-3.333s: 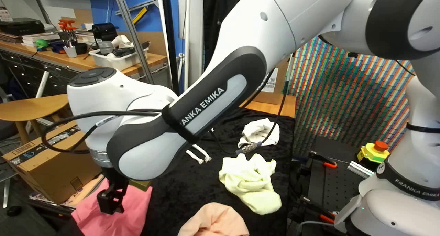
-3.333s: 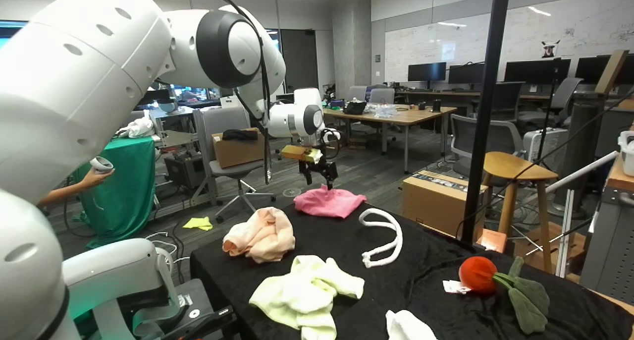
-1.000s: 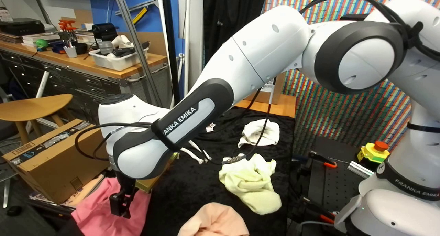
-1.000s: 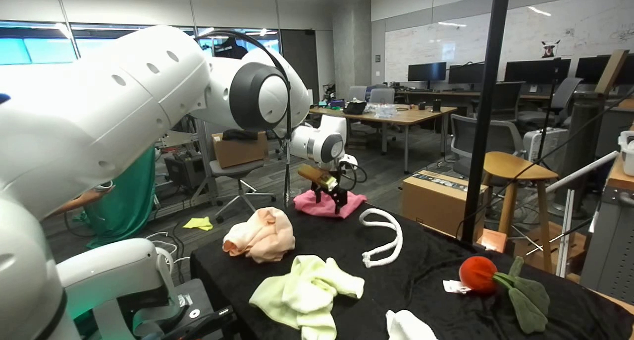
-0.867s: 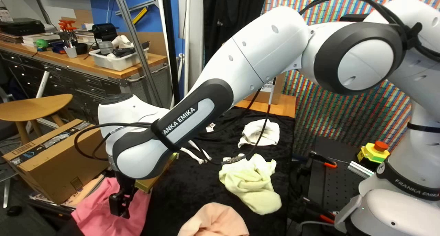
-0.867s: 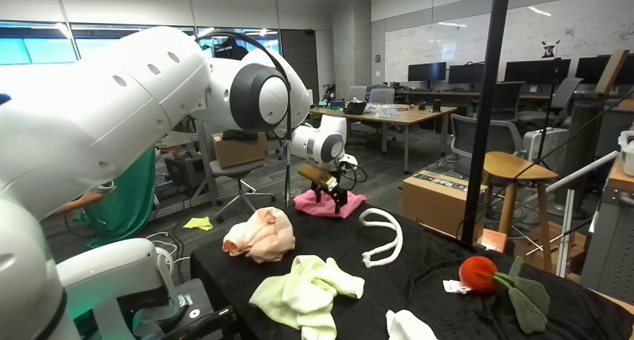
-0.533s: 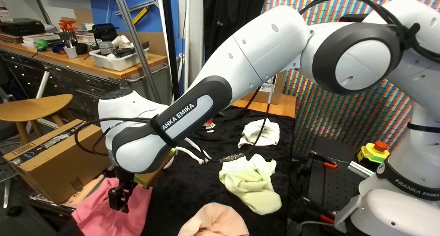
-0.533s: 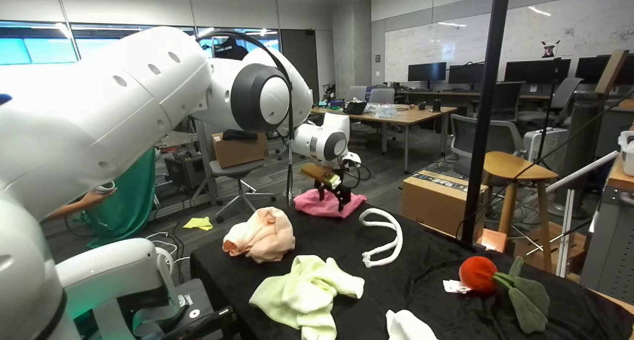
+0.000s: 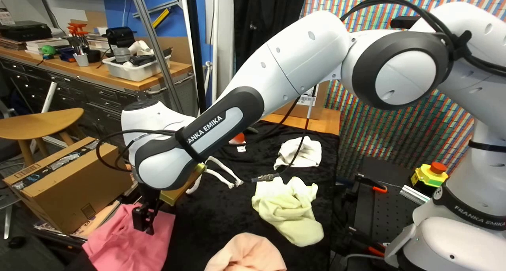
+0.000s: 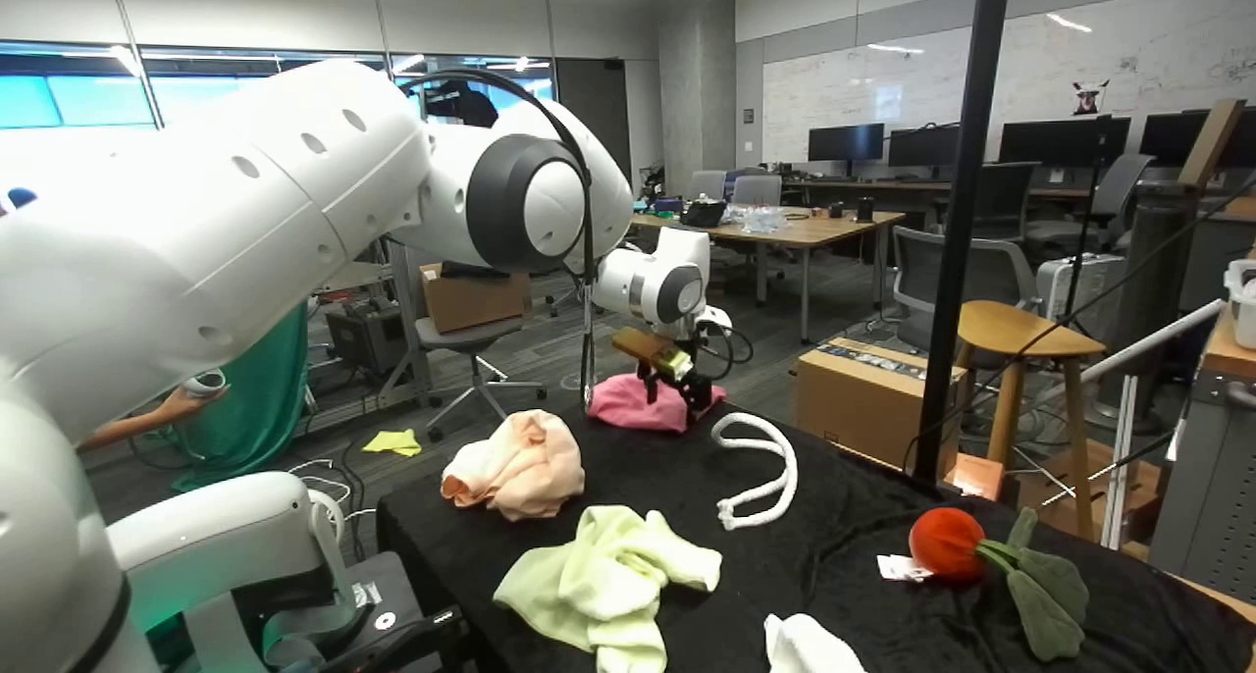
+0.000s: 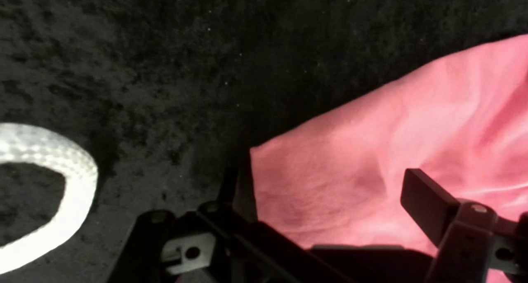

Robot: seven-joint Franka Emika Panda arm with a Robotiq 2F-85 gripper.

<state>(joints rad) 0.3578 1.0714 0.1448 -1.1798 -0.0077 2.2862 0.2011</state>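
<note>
1. In an exterior view, a peach cloth (image 10: 515, 464) sits scrunched on the table (image 10: 854, 516).
2. A pale green cloth (image 10: 608, 575) lies next.
3. The pink cloth (image 10: 628, 408) is by the table's far edge.
4. The gripper (image 10: 675, 400) is wide over its corner; I cannot tell if they touch.
5. A white rope (image 10: 789, 469) curls near.

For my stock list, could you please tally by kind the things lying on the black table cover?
4 cloths: pink cloth, peach cloth, yellow-green cloth, white cloth
1 rope
1 toy vegetable
Total: 6
</note>
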